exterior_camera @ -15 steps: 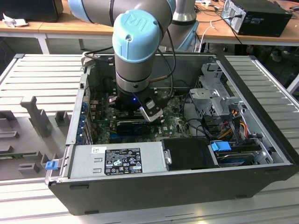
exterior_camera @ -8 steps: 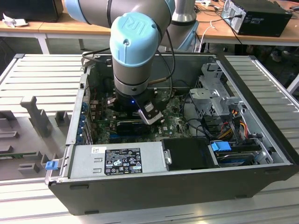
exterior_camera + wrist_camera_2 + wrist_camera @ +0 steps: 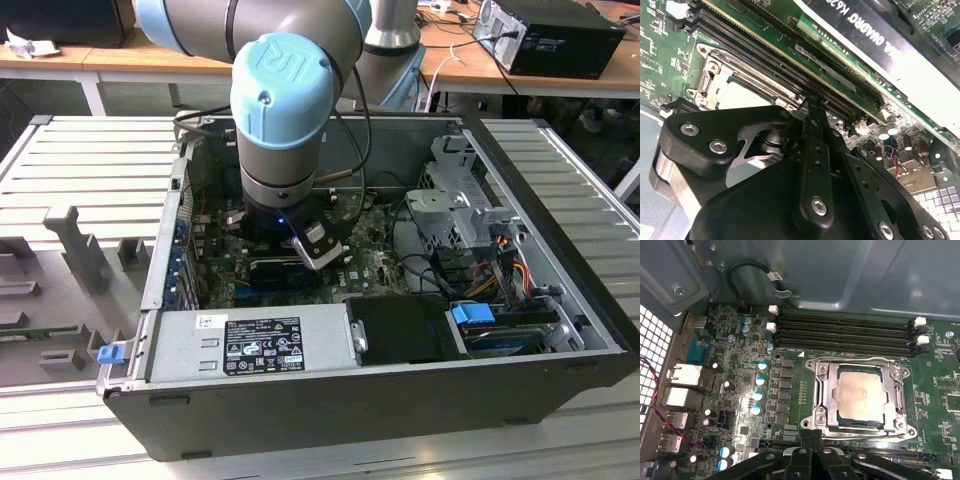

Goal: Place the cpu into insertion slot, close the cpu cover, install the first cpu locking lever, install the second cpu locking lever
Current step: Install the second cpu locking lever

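Centre-right of the first wrist view, the cpu [image 3: 861, 396] sits in the insertion slot [image 3: 821, 399] under the lowered cpu cover [image 3: 858, 363], just beyond the tool [image 3: 812, 436], whose fingertips stand narrow, near-closed, and grip nothing.

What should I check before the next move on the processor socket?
1. Chip lying flat in the socket: ok.
2. Metal cover frame folded down around the chip: ok.
3. Locking levers latched: cannot tell.
4. Gripper empty, fingertips together: ok.
5. Gripper tips near the socket edge, apart from the memory slots: ok.
6. Contact between tips and a lever: cannot tell.
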`<state>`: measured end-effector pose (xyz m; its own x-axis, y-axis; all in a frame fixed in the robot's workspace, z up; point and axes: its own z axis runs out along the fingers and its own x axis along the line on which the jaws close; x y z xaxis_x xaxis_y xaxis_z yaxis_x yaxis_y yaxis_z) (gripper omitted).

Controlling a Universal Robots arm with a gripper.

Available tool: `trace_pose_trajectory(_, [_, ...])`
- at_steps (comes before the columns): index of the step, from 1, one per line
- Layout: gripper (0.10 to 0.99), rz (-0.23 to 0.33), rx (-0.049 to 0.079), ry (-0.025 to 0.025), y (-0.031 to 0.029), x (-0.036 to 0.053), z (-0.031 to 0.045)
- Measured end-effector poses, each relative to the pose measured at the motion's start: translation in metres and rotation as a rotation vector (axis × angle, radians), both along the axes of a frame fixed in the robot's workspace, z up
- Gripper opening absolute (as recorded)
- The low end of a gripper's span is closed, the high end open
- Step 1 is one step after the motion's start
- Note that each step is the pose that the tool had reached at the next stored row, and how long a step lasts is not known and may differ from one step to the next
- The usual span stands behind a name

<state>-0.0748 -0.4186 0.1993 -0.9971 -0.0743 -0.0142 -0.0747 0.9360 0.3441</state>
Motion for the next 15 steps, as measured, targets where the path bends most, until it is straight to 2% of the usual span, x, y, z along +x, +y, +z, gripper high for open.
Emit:
trace_pose_trajectory(2, [0.106, 0.0, 0.01, 0.0001, 0.0008, 0.0, -0.0008])
trace_pose_trajectory(8, [0.106, 0.0, 0.023, 0.0, 0.0047, 0.0, -0.0043])
trace_pose_trajectory(12, [0.106, 0.0, 0.026, -0.0001, 0.0065, -0.001, -0.0076])
trace_pose_trajectory(15, [0.106, 0.0, 0.027, 0.0, 0.0071, -0.0058, -0.009])
